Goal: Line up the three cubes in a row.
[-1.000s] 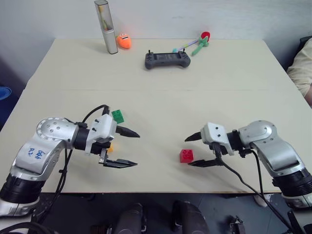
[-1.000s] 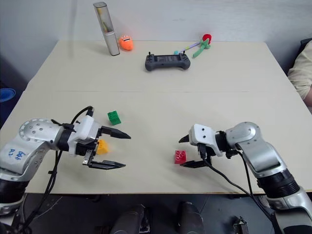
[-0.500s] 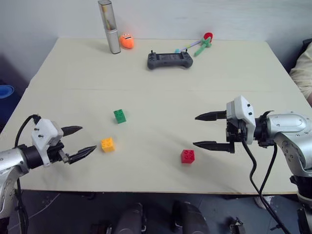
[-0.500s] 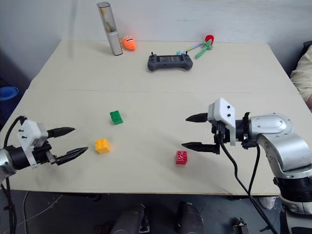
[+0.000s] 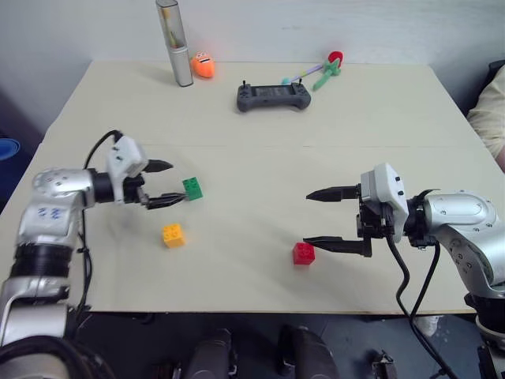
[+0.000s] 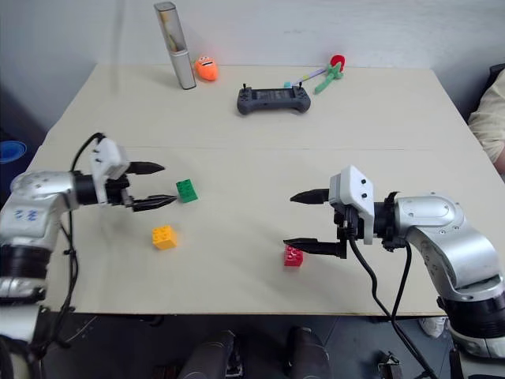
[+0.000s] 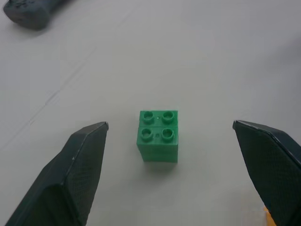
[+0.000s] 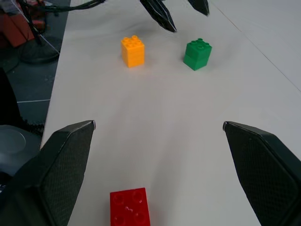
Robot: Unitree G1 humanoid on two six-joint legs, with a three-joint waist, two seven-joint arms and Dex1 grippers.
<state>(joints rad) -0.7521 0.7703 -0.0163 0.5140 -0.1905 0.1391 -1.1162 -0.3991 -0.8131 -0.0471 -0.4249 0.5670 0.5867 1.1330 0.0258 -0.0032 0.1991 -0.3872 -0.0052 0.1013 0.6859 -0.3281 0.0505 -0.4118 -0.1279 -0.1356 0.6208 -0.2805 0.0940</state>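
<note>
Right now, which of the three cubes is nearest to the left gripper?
The green cube. It sits just past the open left gripper, in line with its gap. The yellow cube and red cube lie farther off.

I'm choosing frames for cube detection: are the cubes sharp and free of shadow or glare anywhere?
Left wrist view: green cube crisp, soft shadow beneath. Right wrist view: yellow cube sharp, red cube close and slightly soft. Right eye view: even light, no glare on the table; red cube partly hidden by the right tool.
</note>
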